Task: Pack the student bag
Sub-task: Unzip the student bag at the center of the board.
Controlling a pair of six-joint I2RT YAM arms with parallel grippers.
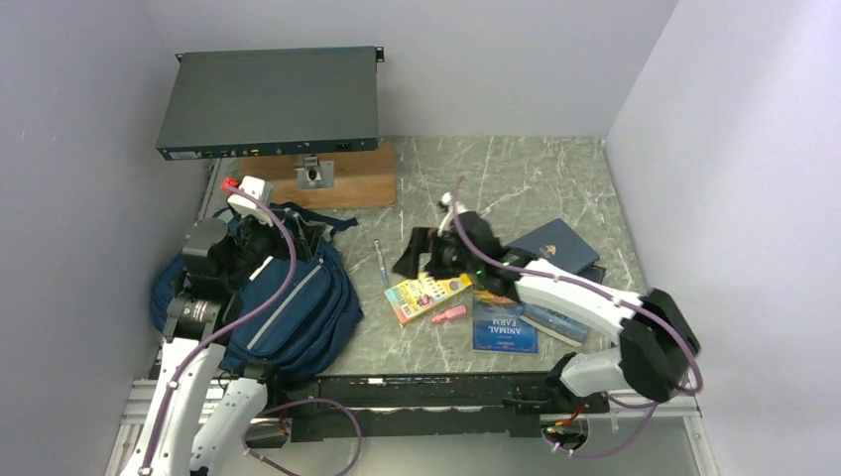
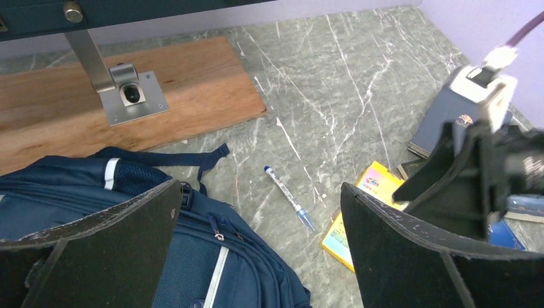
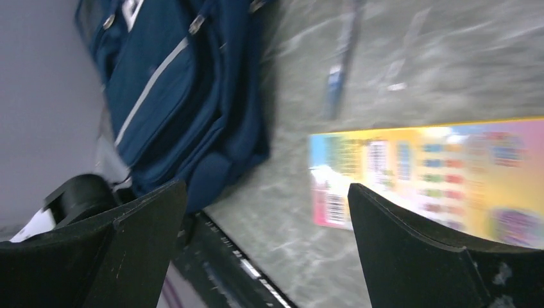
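Your left gripper [image 2: 260, 186] and right gripper [image 3: 266, 186] both gape wide, empty; pinch the yellow box [image 3: 436, 173] across its narrow width; steady the student bag [image 1: 298, 307] first.

This is a robot lab test cell. Plain pale walls [image 1: 79, 149] box in a small marble-look table [image 1: 516, 178] on three sides. Two white-and-black arms, the left arm [image 1: 188, 397] and the right arm [image 1: 585, 297], are bolted to a dark rail [image 1: 426, 392] at the near edge, with purple cables [image 1: 294, 260] running along them. A grey rack unit [image 1: 273, 99] stands on a metal post [image 2: 90, 58] fixed to a wooden board [image 1: 362, 178]. A bag [image 1: 298, 307], books [image 1: 505, 322] and a pen [image 1: 380, 260] lie loose on the table.
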